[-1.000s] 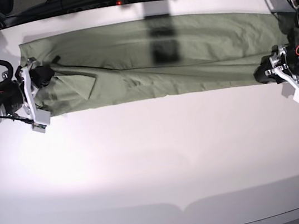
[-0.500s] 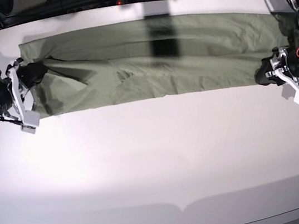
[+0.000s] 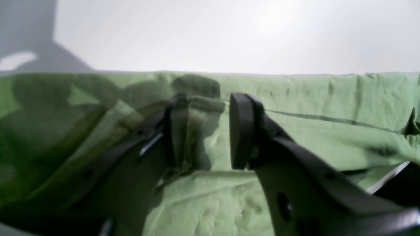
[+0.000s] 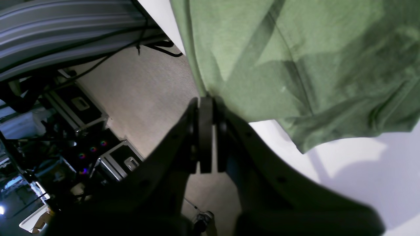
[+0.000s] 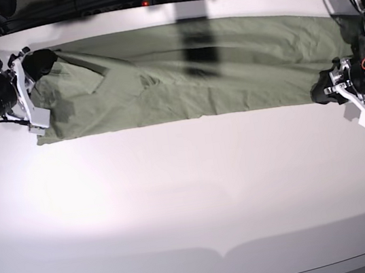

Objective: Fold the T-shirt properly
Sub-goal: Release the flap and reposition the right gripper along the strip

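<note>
The T-shirt (image 5: pixel 193 69) lies stretched in a long band across the far half of the white bench (image 5: pixel 191 197), already narrowed lengthwise. The right end effector (image 5: pixel 37 62) is clamped tight on cloth at the far corner of its end; the right wrist view shows its pads (image 4: pixel 206 131) pressed together with a fold of green fabric pinched at their tips, the corner hanging beyond the bench edge over the floor. The left end effector (image 5: pixel 320 92) sits at the opposite end on the near edge, jaws part-way apart. In the left wrist view a ridge of cloth (image 3: pixel 203 131) stands between its fingers (image 3: pixel 241 131), lying against one pad only, so whether it truly grips cannot be told.

The step in hand looks like shifting the clamped corner at its own end to straighten the band. To do it well:
1. Keep the clamped corner low and taut, so the layers beneath do not slide.
2. Secure the other end before any pull, or the band will skew.
3. Lay the corner in line with the long edge, keeping the hem lines square.
4. Release only once the cloth lies flat.
</note>
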Available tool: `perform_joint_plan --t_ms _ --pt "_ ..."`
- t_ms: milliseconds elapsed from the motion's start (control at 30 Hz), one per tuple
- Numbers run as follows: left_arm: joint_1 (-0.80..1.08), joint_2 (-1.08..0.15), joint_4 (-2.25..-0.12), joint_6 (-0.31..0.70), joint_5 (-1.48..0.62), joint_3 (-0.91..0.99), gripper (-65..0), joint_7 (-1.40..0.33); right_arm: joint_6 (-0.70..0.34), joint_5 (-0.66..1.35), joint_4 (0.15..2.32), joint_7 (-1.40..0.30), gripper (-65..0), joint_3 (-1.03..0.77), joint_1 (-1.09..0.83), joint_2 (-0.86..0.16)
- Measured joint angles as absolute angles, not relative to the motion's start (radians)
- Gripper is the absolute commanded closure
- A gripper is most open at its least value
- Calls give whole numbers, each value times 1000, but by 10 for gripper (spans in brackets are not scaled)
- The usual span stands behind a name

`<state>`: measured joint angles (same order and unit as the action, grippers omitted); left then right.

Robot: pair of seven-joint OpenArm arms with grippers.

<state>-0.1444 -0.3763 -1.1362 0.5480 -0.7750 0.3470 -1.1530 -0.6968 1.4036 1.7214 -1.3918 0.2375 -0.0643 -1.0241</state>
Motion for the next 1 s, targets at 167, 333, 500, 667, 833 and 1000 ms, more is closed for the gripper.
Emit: perform_joint_plan --t_ms 167,333,500,667,833,1000 --pt "-144 -376 -1136 548 -775 347 -215 -1153 -696 1103 1700 -1357 0 237 -64 -972" --pt "-144 -376 -1136 548 -775 347 -215 -1153 -694 857 1599 -1136 0 237 -64 -880" --pt "-144 -376 -1136 548 -775 347 -215 -1153 -693 793 1551 -1104 0 237 -64 -815" --pt "-144 -377 -1136 548 -774 347 -215 -1153 -693 752 1551 -1069 0 237 -52 -785" --pt "-144 -376 -1136 548 -774 347 -215 -1156 -693 753 1551 -1059 0 237 12 -779" --pt "-144 -376 -1136 548 -771 347 -215 -1156 -693 754 1551 -1072 0 236 59 -779"
